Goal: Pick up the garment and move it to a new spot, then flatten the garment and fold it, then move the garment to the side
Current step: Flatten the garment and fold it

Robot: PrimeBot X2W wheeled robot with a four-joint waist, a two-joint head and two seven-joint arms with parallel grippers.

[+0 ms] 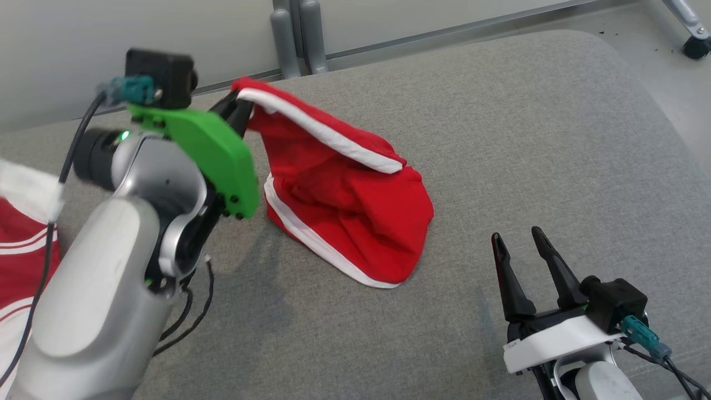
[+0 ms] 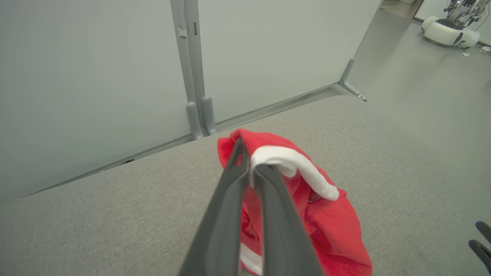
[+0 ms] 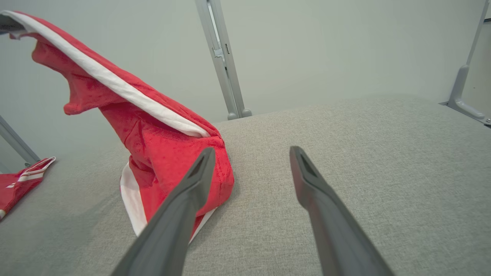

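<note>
Left claw is clamped on the garment. In the left wrist view we see its two dark fingers pressed together, pinching a red fold just beside the white trim band at the garment's highest point. From that pinch the cloth hangs down and away from the claw, toward the right claw's side. The trim runs as a sloping ridge off the fingertips, and the lower bulk rests bunched on the grey padded surface. So the garment is part lifted, part lying, with only the upper part clear of the surface. A white hem edge curves along the bottom, below the left claw.

Right claw is open, jaws spread wide, nothing between them. It sits low over the surface, apart from the garment. In its own wrist view the cloth's lower corner shows behind the finger nearer to it; we cannot tell if they touch.

Behind the left claw's arm, at the surface's edge, we note a second red cloth with white stripes, well apart from the held one. Beyond the left fingertips stand pale wall panels and a grey post.
</note>
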